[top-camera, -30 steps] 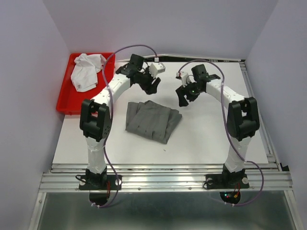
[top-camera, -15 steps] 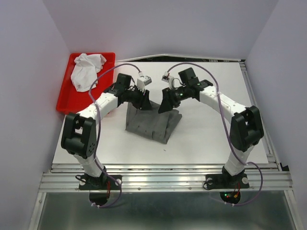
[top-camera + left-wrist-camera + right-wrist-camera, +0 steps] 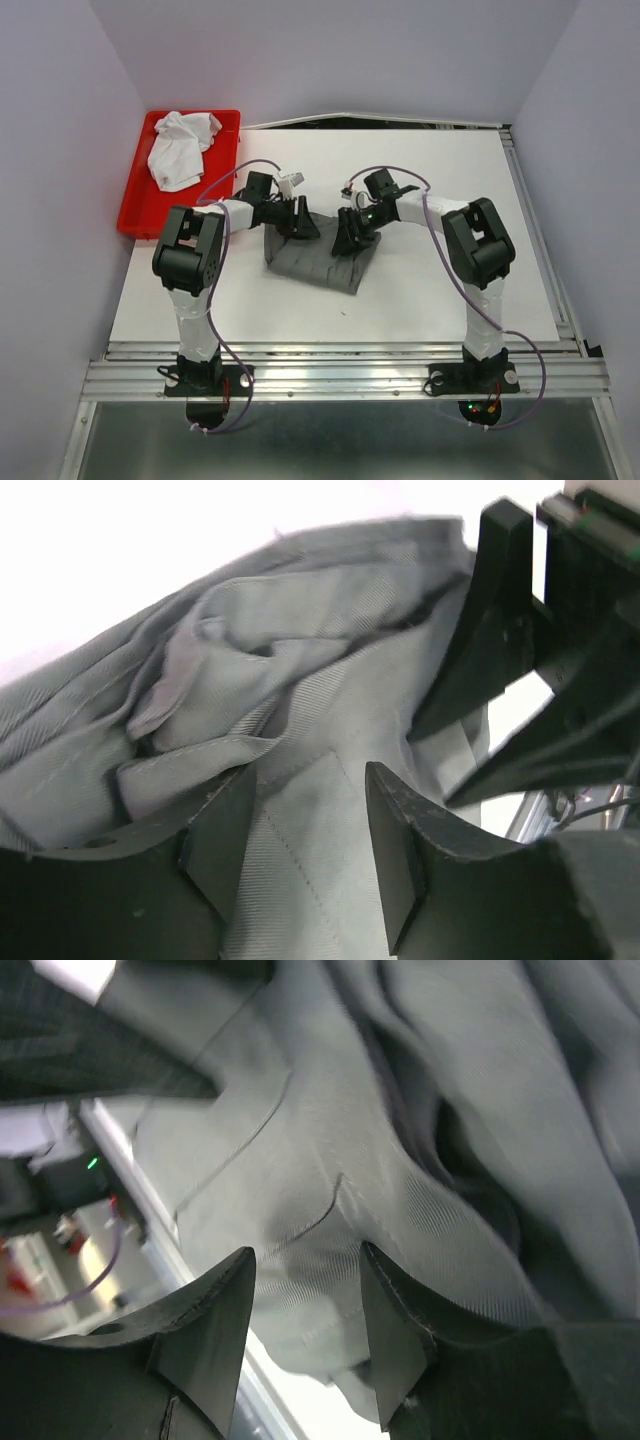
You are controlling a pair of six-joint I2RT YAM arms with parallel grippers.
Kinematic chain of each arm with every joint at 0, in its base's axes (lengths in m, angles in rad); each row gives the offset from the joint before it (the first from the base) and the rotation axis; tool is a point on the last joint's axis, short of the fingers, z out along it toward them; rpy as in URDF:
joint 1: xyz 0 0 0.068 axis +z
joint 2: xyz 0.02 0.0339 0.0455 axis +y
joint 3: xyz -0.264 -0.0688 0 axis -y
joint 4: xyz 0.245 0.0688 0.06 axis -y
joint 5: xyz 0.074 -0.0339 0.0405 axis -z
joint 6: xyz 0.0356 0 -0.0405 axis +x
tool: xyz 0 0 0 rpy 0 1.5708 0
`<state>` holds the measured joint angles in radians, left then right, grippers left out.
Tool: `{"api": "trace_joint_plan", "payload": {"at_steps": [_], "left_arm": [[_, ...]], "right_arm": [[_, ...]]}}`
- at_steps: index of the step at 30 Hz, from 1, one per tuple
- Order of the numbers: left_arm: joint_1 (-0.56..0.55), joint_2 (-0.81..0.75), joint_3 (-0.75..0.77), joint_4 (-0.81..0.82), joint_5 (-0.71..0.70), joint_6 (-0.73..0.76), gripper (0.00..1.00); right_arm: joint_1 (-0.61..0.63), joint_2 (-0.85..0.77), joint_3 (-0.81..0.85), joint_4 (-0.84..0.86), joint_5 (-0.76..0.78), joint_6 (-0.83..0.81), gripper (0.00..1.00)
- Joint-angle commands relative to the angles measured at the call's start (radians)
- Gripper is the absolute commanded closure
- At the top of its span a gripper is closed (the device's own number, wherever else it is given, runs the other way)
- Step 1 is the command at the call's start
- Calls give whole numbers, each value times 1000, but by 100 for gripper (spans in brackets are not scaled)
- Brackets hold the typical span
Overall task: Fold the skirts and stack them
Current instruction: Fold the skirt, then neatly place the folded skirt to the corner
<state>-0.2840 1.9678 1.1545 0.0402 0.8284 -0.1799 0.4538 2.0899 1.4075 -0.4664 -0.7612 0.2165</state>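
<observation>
The dark grey skirt (image 3: 318,258) lies folded in the middle of the white table. It fills the left wrist view (image 3: 300,740) and the right wrist view (image 3: 420,1160). My left gripper (image 3: 303,222) is down on its far left edge, jaws open with grey cloth between them (image 3: 308,830). My right gripper (image 3: 345,233) is down on its right half, jaws open over the cloth (image 3: 305,1280). The white skirt (image 3: 180,148) lies crumpled in the red tray (image 3: 135,210) at the back left.
The red tray sits off the table's left back corner. A metal rail (image 3: 340,375) runs along the near edge by the arm bases. Grey walls close in the left, back and right sides.
Both grippers have come down and toward the front from above the table onto the grey skirt. The skirt has shifted slightly; the white skirt has not moved.
</observation>
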Motion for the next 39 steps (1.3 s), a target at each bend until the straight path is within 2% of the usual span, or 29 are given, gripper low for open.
{"api": "trace_joint_plan", "payload": {"at_steps": [1,3,5,7,8,10,16,19,23,26,29,32,35,36,39], "left_arm": [[-9,8,53,33,-20,-55,35],[-17,-30,62,23,-23,-35,31],[-17,-101,74,1,-52,-12,24],[-15,-148,120,-37,-81,58,22],[-14,-200,134,-93,-118,78,2],[-6,-256,163,-141,-162,120,2],[3,-473,171,-200,-281,174,2],[5,-572,131,-191,-408,193,2],[8,-653,83,-184,-582,186,2],[8,-656,89,-232,-653,137,2],[9,-659,85,-266,-646,137,2],[9,-675,59,-255,-637,134,2],[9,-692,48,-249,-631,146,2],[9,-693,48,-252,-629,151,2],[9,-689,56,-278,-606,174,2]], "right_arm": [[-55,52,67,-30,319,-84,48],[-66,36,77,-43,393,-133,47],[-66,-16,76,-64,411,-158,45],[-66,-68,71,-78,415,-170,40],[-66,-95,65,-87,407,-169,32],[-66,-184,56,-86,408,-169,22],[28,-314,35,-69,569,-164,9],[107,-304,31,-98,663,-145,9],[186,-277,-48,-55,750,-115,11],[197,-225,-51,-51,818,-95,11],[197,-145,-35,-52,899,-71,12],[167,-74,-28,-63,904,-48,13],[57,-27,25,-121,844,-57,14],[-13,-21,59,-139,811,-77,14],[-130,-24,111,-179,734,-199,12]]}}
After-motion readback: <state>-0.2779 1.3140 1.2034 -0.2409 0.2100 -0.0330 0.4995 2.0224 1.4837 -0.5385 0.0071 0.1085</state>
